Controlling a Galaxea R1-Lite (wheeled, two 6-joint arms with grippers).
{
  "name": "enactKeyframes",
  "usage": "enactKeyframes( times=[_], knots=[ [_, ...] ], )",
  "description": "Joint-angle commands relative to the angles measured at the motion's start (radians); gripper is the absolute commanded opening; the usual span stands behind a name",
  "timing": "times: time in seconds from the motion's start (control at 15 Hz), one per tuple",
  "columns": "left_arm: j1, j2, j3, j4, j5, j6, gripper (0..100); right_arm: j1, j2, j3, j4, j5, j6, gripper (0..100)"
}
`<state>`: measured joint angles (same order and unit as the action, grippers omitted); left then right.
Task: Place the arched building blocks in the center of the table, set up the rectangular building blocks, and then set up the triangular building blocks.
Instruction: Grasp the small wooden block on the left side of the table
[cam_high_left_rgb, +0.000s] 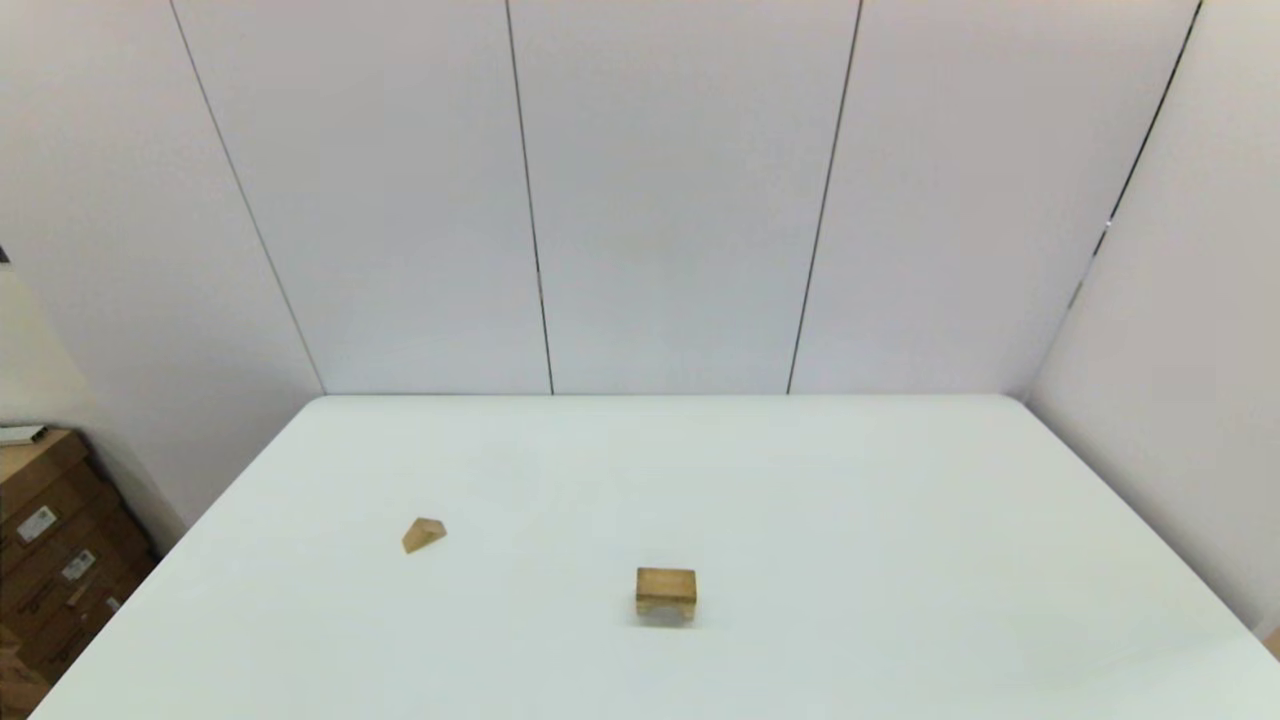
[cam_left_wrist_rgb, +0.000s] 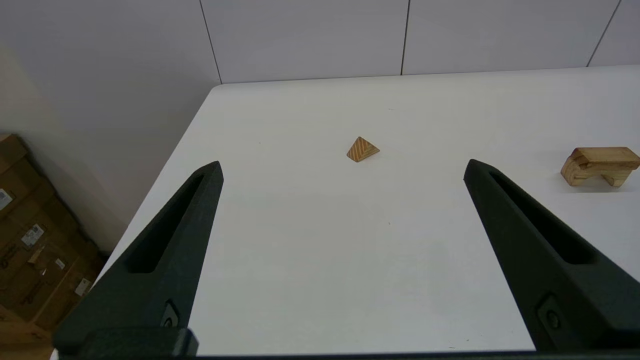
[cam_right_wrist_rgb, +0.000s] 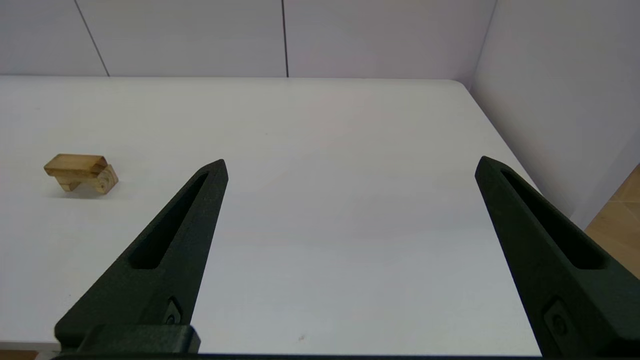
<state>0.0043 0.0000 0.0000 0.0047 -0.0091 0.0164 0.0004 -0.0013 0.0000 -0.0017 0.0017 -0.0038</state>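
The arched block (cam_high_left_rgb: 666, 600) stood on the white table (cam_high_left_rgb: 900, 520) a little nearer than the middle, its arch cut-out facing down. The rectangular block (cam_high_left_rgb: 666, 582) lay flat on top of it, spanning its length. The triangular block (cam_high_left_rgb: 424, 534) lay on the table well apart from them, to the left and slightly farther away. The left hand (cam_left_wrist_rgb: 342, 167) hung over the near left part of the table, its fingers spread wide and gripping nothing. The right hand (cam_right_wrist_rgb: 350, 165) hung over the near right part, likewise spread and empty. Cardboard boxes (cam_high_left_rgb: 50, 560) stood on the floor left of the table.
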Motion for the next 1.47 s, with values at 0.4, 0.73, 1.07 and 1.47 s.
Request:
enactKeyframes(
  times=[0.4, 0.73, 1.07, 1.47],
  knots=[
    [-0.001, 0.005, -0.014, 0.029, -0.026, 0.065, 100, 0.001, 0.0, 0.0, 0.0, 0.001, -0.001, 100],
    [-0.001, 0.014, -0.086, 0.184, -0.055, 0.108, 100, 0.0, 0.0, 0.0, 0.0, 0.0, -0.001, 100],
    [-0.033, 0.337, -0.313, 0.222, -0.123, 0.106, 100, 0.0, 0.0, 0.002, 0.0, 0.0, -0.001, 100],
    [-0.044, 1.157, -0.75, 0.21, -0.068, 0.103, 100, 0.0, 0.0, 0.002, 0.0, 0.0, -0.001, 100]
  ],
)
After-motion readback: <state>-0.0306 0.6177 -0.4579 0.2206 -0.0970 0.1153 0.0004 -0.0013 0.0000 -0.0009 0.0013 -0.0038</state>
